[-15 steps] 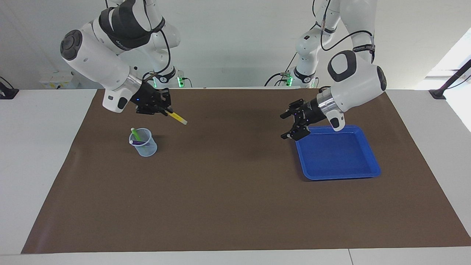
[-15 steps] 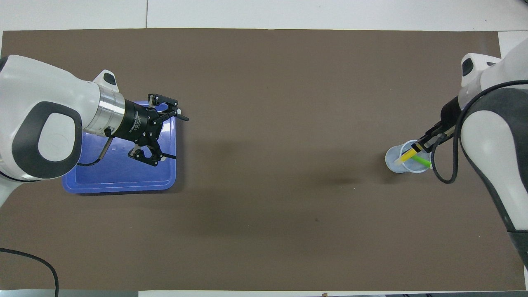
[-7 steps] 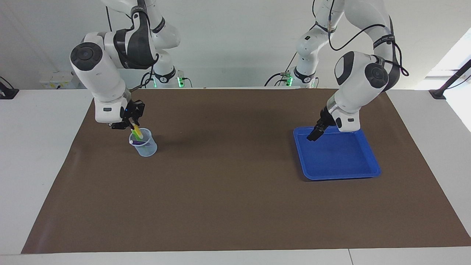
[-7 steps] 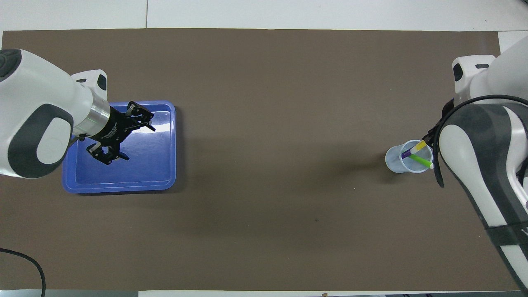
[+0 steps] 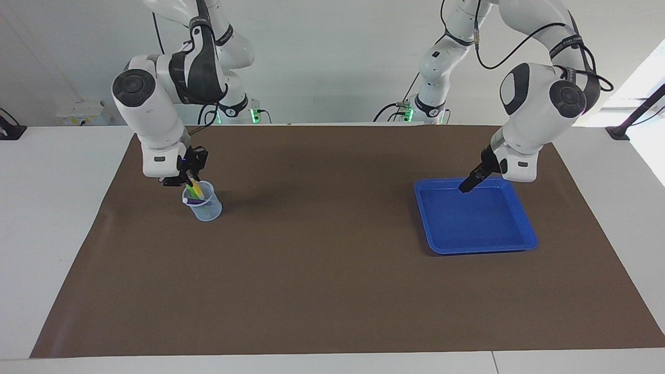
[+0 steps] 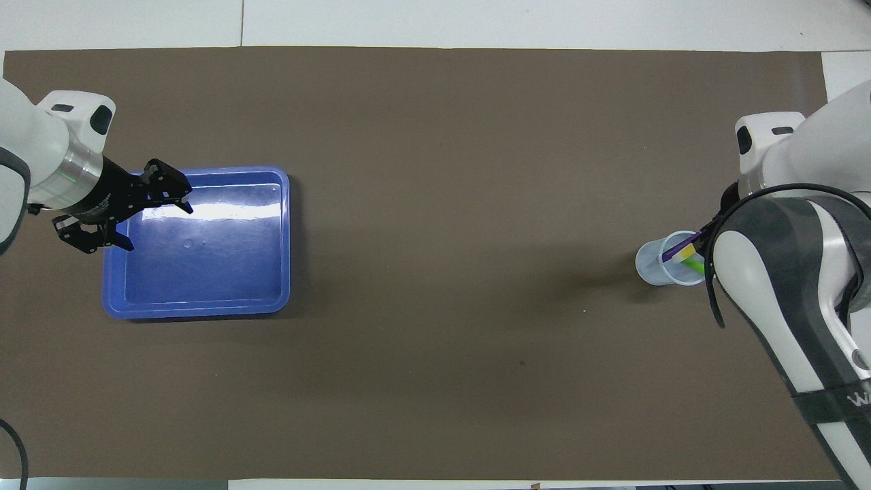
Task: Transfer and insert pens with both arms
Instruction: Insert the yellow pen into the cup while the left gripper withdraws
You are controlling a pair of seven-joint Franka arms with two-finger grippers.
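Three pens in your clear cup [image 5: 205,206], right gripper [image 5: 188,178] hides its hold on yellow pen [image 5: 194,189]; left gripper [image 6: 126,221] spread over the tray [image 6: 272,299].

A clear cup [image 5: 203,205] holds yellow [image 5: 194,187], purple [image 5: 194,200] and green [image 6: 695,264] pens. The tray [image 5: 519,244] is bright blue, the mat [image 5: 322,291] brown, the worktop [image 5: 47,208] white.
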